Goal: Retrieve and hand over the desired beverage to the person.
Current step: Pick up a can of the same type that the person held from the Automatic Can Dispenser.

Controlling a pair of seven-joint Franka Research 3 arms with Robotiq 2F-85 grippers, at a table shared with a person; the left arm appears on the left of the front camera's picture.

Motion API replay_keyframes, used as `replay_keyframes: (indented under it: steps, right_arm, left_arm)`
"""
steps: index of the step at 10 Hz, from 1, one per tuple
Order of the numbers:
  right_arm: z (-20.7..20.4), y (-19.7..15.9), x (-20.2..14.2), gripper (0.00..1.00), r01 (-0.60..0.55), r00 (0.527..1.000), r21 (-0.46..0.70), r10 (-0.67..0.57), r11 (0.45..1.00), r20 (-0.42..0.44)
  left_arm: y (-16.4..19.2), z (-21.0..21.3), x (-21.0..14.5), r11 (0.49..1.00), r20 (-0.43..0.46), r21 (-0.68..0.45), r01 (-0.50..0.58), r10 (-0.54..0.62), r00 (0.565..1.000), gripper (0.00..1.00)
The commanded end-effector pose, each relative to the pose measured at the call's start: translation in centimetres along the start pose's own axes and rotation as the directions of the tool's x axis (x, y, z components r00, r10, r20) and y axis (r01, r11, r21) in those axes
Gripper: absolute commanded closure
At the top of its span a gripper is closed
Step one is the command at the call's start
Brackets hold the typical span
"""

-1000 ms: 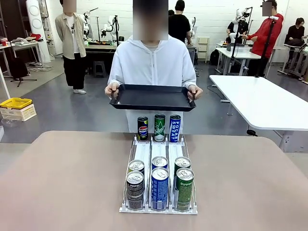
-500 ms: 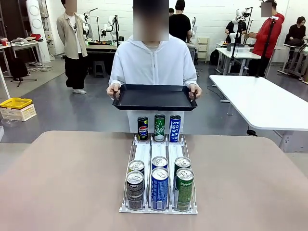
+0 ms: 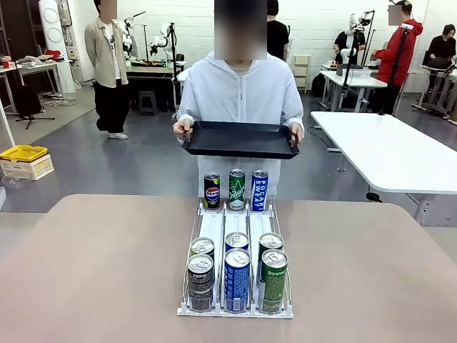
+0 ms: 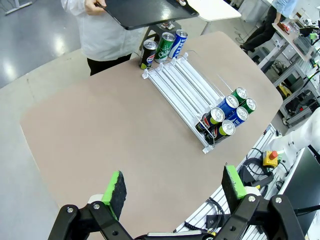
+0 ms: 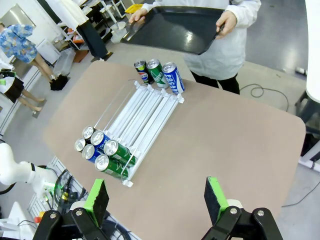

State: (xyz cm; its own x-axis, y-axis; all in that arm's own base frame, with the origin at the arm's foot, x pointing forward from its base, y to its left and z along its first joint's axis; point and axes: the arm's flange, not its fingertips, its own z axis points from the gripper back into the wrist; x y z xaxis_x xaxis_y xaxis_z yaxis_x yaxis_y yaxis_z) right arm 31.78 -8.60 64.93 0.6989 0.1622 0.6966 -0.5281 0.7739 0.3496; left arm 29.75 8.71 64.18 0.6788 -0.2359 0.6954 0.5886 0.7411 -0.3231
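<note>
Beige tabletop [image 3: 107, 271], can rack [image 3: 213, 223] centre; person [image 3: 239, 93] with tray [image 3: 239, 139] at 12 o'clock. Left gripper [image 4: 175, 187], right gripper [image 5: 157, 197] wide open, empty.

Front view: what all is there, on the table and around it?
Table: one, beige, foreground.
Can rack: one, white, mid-table.
Near cans: six, two per lane, dark, blue, green, rack's near end.
Far cans: three, dark Pepsi, green, blue Pocari Sweat, rack's far end.
Tray: one, black, held beyond the far cans.
Crate: one, yellow, floor left.
Person: one, white hooded jacket, far side, holding tray.
Left gripper: one, black, green pads, open.
Right gripper: one, same, open.
</note>
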Motion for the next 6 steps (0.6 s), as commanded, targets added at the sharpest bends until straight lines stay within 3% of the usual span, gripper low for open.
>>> replay_keyframes:
  steps: [1, 6]
  right_arm:
    - [-0.08, -0.13, 0.13, 0.0, -0.006, 1.0, 0.024, 0.006, 1.0, 0.007]
    - [-0.08, -0.13, 0.13, 0.0, -0.006, 1.0, 0.024, 0.006, 1.0, 0.007]
  left_arm:
    - [0.11, 0.09, -0.12, 1.0, 0.005, -0.011, 0.02, -0.019, 1.0, 0.0]
    - [0.11, 0.09, -0.12, 1.0, 0.005, -0.011, 0.02, -0.019, 1.0, 0.0]
